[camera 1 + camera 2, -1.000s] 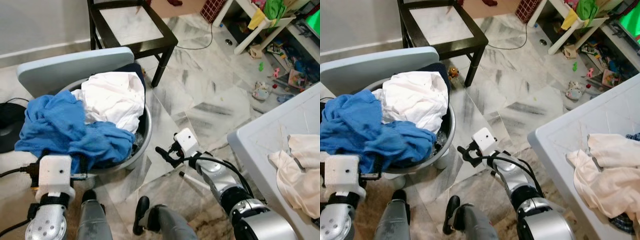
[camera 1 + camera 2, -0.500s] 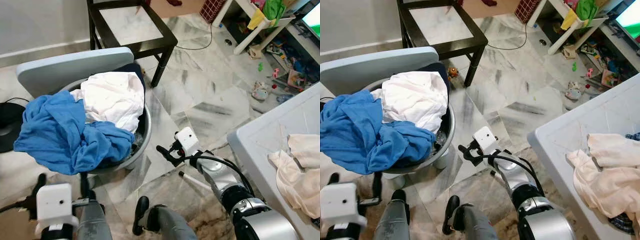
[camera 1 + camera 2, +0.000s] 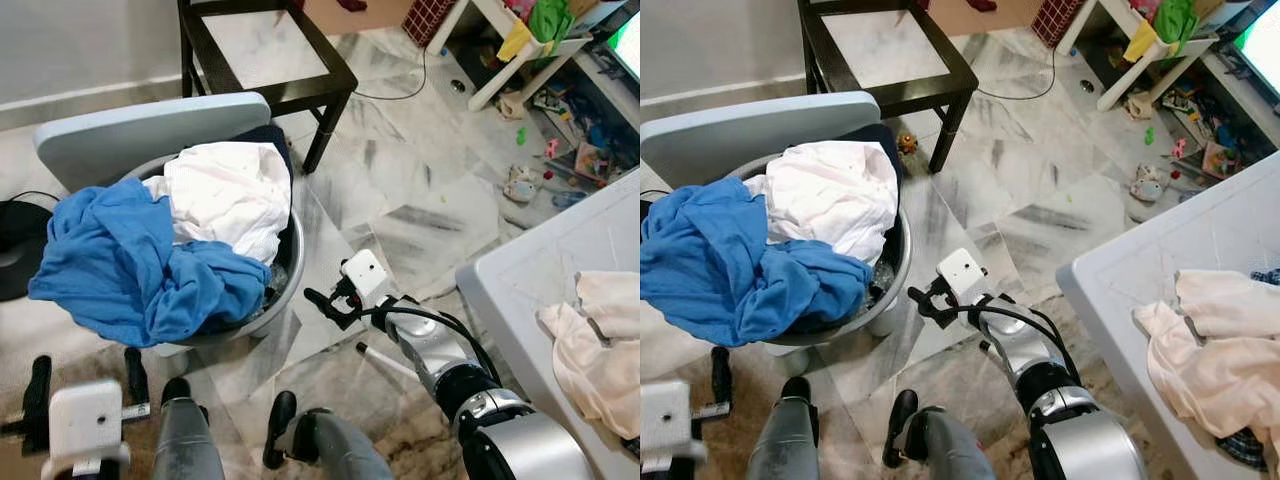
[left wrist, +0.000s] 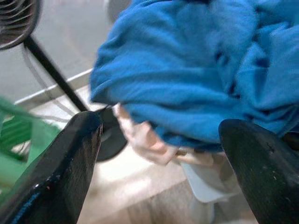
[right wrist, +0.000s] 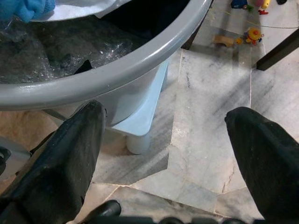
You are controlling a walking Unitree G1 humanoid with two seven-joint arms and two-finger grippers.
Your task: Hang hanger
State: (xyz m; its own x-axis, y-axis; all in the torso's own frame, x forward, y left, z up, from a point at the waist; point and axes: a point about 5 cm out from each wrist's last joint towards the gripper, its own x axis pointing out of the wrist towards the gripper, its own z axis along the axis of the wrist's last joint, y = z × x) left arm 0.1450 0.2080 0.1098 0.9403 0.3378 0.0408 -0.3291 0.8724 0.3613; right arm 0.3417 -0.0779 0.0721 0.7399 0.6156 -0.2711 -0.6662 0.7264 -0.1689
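Left eye view: a grey laundry tub [image 3: 291, 262] stands on a pale blue seat, heaped with clothes, and the robot's two arms reach down on either side of it.
Tub contents: a blue cloth [image 3: 130, 260] spills over the near rim; a white cloth [image 3: 225, 200] lies behind it, touching it.
Behind the tub: a pale blue board [image 3: 140, 135] leans against its far edge, and a black-framed chair [image 3: 265, 50] stands beyond that.
Left gripper [image 3: 85, 378]: low, near the tub and just below the hanging blue cloth; its fingers are spread wide apart and hold nothing. The left wrist view looks ahead and slightly down at the blue cloth between them.
Right gripper [image 3: 322, 307]: well above the floor, just beside the tub's right rim; fingers wide apart, nothing between them. The right wrist view shows the tub's wall and the seat's leg just ahead.
Hanger: I cannot make one out for sure; a thin white rod [image 3: 385, 362] lies on the floor under the right arm, too small to identify.
Right side: a white table [image 3: 530, 295] carries a crumpled cream garment [image 3: 600, 340].
Far floor: small toys [image 3: 520, 183] lie scattered.
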